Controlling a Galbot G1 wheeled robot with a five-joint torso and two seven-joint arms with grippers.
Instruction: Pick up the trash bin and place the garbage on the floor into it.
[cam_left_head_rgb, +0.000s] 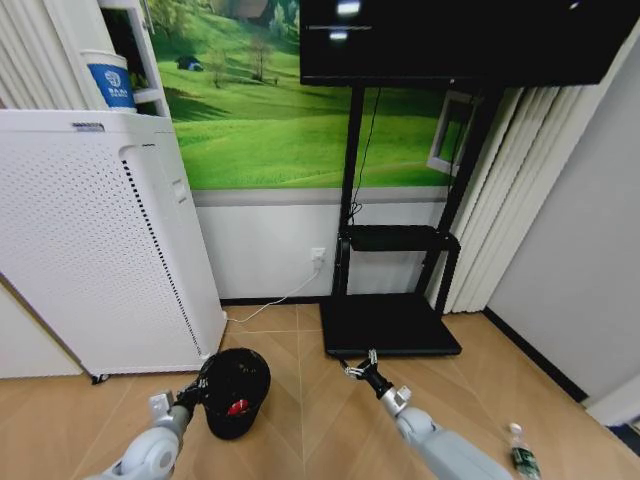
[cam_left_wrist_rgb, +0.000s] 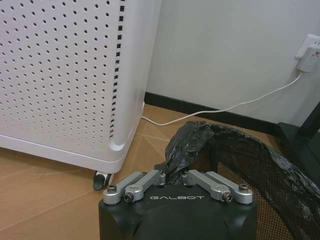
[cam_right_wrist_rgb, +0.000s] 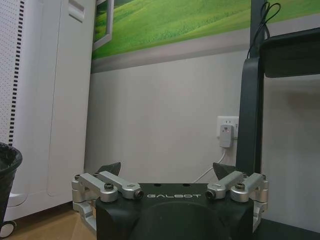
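Left claw (cam_left_wrist_rgb: 175, 175) clamped on trash bin (cam_left_head_rgb: 233, 390) rim, right claw (cam_right_wrist_rgb: 170, 172) spread

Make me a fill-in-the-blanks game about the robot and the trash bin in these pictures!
1. The left tool is pinching the bin's black ____ liner.
2. Inside the trash bin lies a small ____ piece of garbage.
3. The right tool is ____, holding nothing.
4. The bottle lies on the floor on the robot's ____ side.

Missing words: bag; red; open; right
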